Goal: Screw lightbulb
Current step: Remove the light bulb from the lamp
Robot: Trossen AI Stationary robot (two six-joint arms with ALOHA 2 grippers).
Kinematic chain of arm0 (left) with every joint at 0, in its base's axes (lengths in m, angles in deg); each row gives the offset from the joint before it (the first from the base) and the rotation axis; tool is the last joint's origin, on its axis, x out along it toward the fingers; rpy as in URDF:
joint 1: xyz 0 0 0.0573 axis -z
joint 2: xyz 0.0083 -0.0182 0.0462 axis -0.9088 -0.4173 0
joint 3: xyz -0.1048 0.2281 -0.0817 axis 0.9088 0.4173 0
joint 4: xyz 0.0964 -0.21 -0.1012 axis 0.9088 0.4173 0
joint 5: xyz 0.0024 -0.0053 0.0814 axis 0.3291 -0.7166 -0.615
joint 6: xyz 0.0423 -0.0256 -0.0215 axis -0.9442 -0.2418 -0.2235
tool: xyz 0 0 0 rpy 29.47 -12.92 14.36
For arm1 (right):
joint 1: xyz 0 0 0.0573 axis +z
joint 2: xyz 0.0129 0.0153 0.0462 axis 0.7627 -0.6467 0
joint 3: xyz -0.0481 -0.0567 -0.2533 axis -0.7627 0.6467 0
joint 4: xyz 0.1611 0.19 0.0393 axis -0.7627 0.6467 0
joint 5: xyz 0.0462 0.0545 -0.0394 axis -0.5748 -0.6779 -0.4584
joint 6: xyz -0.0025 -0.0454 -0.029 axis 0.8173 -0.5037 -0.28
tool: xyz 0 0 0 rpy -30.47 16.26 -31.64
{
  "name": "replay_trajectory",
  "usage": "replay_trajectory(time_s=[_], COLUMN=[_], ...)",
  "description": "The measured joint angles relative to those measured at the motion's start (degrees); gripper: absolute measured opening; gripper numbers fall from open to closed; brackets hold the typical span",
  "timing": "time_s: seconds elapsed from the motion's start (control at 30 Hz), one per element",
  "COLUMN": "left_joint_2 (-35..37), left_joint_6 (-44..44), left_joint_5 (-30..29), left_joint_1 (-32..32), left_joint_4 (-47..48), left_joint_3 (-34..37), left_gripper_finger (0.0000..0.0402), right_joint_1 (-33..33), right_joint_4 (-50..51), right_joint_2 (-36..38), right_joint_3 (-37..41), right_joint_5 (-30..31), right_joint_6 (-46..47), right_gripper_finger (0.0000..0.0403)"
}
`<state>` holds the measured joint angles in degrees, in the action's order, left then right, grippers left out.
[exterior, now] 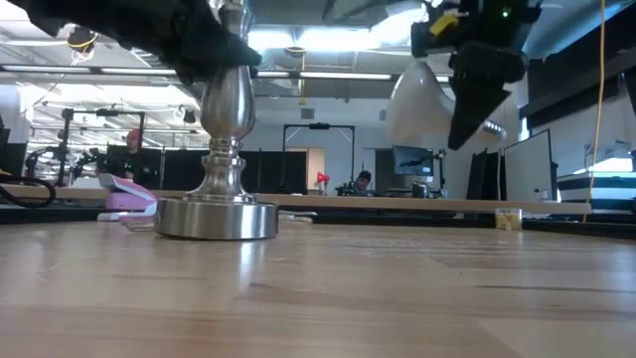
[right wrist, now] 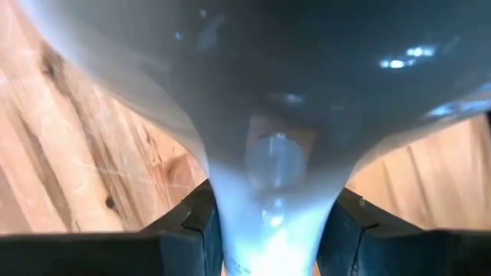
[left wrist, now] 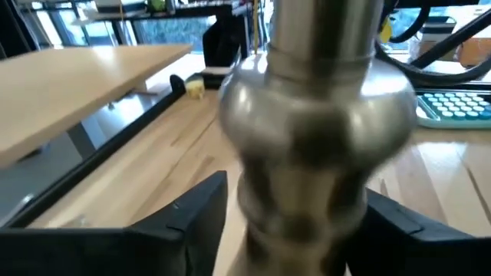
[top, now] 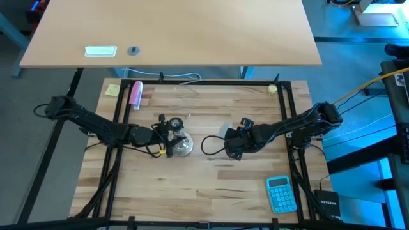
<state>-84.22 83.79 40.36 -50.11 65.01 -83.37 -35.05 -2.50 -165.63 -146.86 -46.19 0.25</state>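
Observation:
The silver lamp stand (top: 180, 145) rests on its round foot (exterior: 217, 219) at the table's middle left. My left gripper (left wrist: 295, 222) comes at it level from the left, open. Its fingers stand on either side of the stand's stem (left wrist: 307, 192) with narrow gaps. The white lightbulb (exterior: 422, 104) hangs in the air to the right of the stand, clear of the table. My right gripper (exterior: 475, 109) is shut on it. In the high view that gripper (top: 233, 145) is near the table's middle. My right gripper pinches the lightbulb's narrow neck (right wrist: 268, 218) between its two fingers, just below where the globe widens. The fingers slant downward. The globe (right wrist: 268, 69) reaches out past the fingertips, and the bulb is tilted and lifted clear of the table.
A blue calculator (top: 281, 193) lies near the front right corner. A pink object (top: 136, 94) and a yellow note (top: 113, 89) lie at the far left. A black cord (top: 209, 145) loops between stand and right gripper. Bare wood lies toward the near edge.

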Motion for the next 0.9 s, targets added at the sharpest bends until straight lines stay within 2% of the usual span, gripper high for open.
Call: replay_trajectory(time_s=[0.17, 0.33, 0.43, 0.63, 0.77, 0.9], left_joint_2=[5.8, 12.1, 14.1, 14.0, 10.0, 4.3], left_joint_6=[3.9, 8.7, 9.9, 8.4, 6.6, 3.5], left_joint_5=[0.6, 0.8, 0.8, 0.4, -2.0, -6.2], left_joint_1=[1.5, 5.2, 8.2, 13.9, 17.8, 22.3], left_joint_4=[13.9, 32.2, 37.7, 38.1, 34.2, 35.4], left_joint_3=[-2.5, -8.5, -12.0, -18.9, -22.3, -28.5], left_gripper_finger=[0.024, 0.0252, 0.0253, 0.0253, 0.0253, 0.0253], right_joint_1=[-2.1, -1.9, -1.0, 2.0, 4.8, 7.7], right_joint_4=[0.0, -1.6, -3.3, -5.4, -6.4, -6.5], right_joint_2=[0.0, 0.0, 0.0, 0.0, 0.0, 0.0], right_joint_3=[1.6, 2.7, 2.7, 2.7, 1.3, -1.7], right_joint_5=[-5.7, -5.5, -5.0, -3.9, -3.9, -0.9], right_joint_6=[-1.3, -1.7, -2.2, -3.1, -2.9, -1.7], right_gripper_finger=[0.0142, 0.0142, 0.0142, 0.0142, 0.0142, 0.0142])
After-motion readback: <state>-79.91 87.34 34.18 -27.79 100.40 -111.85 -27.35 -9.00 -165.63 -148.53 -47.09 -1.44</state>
